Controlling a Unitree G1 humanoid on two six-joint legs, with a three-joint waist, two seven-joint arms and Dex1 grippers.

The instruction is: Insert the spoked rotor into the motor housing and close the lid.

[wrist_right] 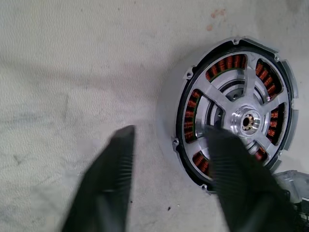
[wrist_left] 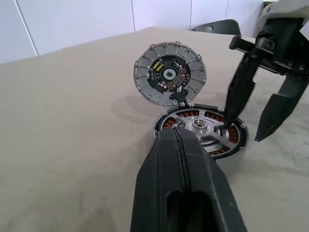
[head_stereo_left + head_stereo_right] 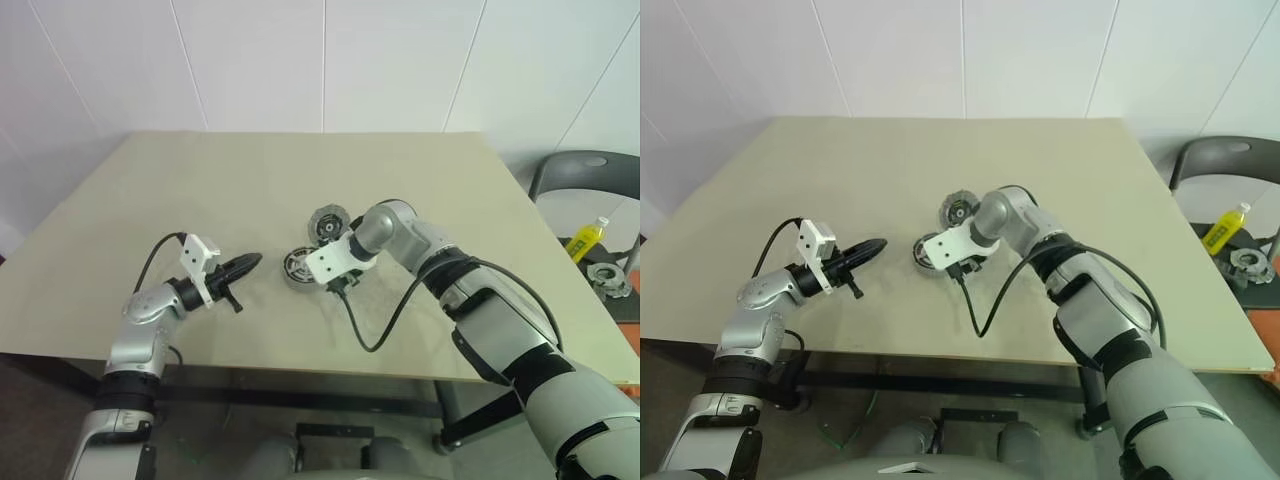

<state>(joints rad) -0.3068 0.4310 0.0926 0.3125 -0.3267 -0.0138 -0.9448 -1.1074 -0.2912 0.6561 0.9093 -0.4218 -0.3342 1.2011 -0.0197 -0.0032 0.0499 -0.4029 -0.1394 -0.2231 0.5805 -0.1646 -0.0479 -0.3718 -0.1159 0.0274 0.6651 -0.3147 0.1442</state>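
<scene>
Near the middle of the pale beige wooden table point(image 3: 150, 260), the round dark motor housing point(image 1: 236, 116) with its copper-brown ring of windings is shown lying flat, and the shiny silver spoked rotor point(image 1: 241, 121) is seen already seated inside it, its hub at the centre. Hinged to the housing's far edge, a round grey ribbed lid point(image 2: 170, 73) with a dark circuit board on its inner face is held upright and open. The right gripper point(image 1: 169, 159) is pointed steeply down over the housing with its two black fingers spread apart; one fingertip is placed over the rotor's spokes, the other over bare table just beside the housing. The left gripper point(image 2: 181, 145) is held level, its fingers pressed together on nothing, aimed at the housing and near its rim.
</scene>
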